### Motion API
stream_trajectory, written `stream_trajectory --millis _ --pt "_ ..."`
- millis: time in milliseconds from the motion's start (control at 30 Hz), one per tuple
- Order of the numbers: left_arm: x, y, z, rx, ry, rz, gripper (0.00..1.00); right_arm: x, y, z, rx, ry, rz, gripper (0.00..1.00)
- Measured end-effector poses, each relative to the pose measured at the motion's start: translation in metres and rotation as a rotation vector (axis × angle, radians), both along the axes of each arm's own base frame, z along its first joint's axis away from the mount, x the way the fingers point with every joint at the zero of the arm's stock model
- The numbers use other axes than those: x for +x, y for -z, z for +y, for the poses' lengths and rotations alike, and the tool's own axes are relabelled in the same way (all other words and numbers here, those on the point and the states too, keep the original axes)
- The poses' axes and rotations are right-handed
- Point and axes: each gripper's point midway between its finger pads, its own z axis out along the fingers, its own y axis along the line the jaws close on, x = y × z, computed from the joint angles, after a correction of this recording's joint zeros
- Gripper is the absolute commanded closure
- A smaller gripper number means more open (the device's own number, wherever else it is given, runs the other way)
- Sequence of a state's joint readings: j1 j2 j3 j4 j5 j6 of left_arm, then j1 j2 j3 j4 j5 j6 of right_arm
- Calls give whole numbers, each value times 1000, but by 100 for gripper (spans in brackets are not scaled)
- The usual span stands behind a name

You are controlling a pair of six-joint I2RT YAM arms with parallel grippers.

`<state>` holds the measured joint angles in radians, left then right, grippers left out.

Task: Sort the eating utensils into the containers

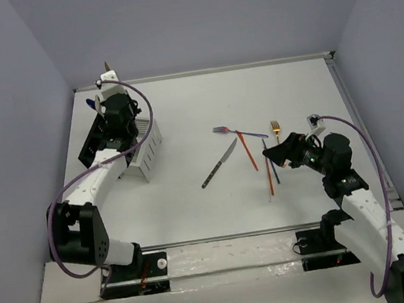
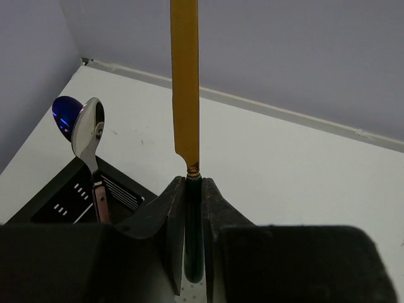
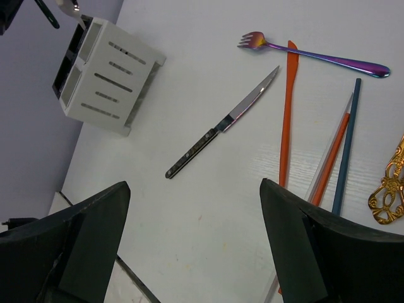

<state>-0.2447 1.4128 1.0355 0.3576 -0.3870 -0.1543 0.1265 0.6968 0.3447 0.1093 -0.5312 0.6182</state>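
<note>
Top view: the left arm reaches to the far-left corner of the white tabletop [image 1: 195, 213]. The left jaws sit above the slotted white plastic caddy [image 1: 148, 150], clamped on a gold-bladed utensil [image 1: 107, 65] with a dark green handle, blade pointing up. The black caddy is mostly hidden under the arm. The bowl of a shiny blue spoon [image 1: 91, 103] shows just left of the arm. The right jaws hover right of centre, toward the right edge, spread wide and holding nothing. Loose cutlery around them: silver knife with dark handle [image 1: 219, 164], iridescent purple fork [image 1: 238, 131], flat orange stick [image 1: 248, 151], gold fork [image 1: 275, 127], dark blue stick [image 1: 271, 166].

Left wrist: the left jaws are shut tight on the green handle, with the gold-bladed utensil [image 2: 185, 82] upright. Below-left, the slotted black caddy [image 2: 69, 202] holds a silver spoon [image 2: 87, 126] and the shiny blue spoon [image 2: 64, 117], both standing bowl-up, side by side.

Right wrist: the right jaws are wide apart, with only bare tabletop between them. The silver knife [image 3: 221, 123] lies diagonally between the white plastic caddy [image 3: 107, 79] and the sticks. The purple fork [image 3: 315, 57] crosses the tip of the orange stick [image 3: 287, 113]. A thin orange-red stick [image 3: 332, 161] lies just beside the dark blue stick [image 3: 346, 151]. Only the ornate end of the gold fork [image 3: 391, 189] shows, at the frame's right side.
</note>
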Motion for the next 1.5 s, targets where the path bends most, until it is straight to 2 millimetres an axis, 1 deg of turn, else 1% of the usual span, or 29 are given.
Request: stream_trajectory --millis 133,500,667,733,833,867,933,1000,1067,1133,1167,1233,1367,1500 --pt "-1 11 3 5 -17 -6 100 0 0 2 0 -6 -2 11" --pt "1 64 3 -1 -26 74 100 0 -1 2 1 -6 -7 11" --pt "-3 78 2 -24 -31 90 100 0 -1 2 1 -6 -7 11" --pt "-4 82 2 -33 -34 93 98 0 -1 2 1 -6 -7 11" --pt "-7 90 3 -45 -42 99 92 0 -1 2 1 -6 -7 11" --pt "-9 93 4 -49 -45 104 87 0 -1 2 1 -6 -7 11" --pt "-11 98 5 -55 -53 112 82 0 -1 2 1 -6 -7 11" --pt "-13 101 6 -57 -59 115 74 0 -1 2 1 -6 -7 11" --pt "-14 100 5 -59 -66 111 68 0 -1 2 1 -6 -7 11" --pt "-15 95 3 -65 -66 97 68 0 -1 2 1 -6 -7 11" --pt "-16 90 2 -71 -66 85 67 0 -1 2 1 -6 -7 11" --pt "-17 81 0 -81 -62 62 62 0 -1 2 1 -6 -7 11" --pt "-20 66 -5 -104 -53 26 62 0 -1 2 1 -6 -7 11" --pt "-28 49 -13 -132 -34 -7 62 0 -1 2 1 -6 -5 11"
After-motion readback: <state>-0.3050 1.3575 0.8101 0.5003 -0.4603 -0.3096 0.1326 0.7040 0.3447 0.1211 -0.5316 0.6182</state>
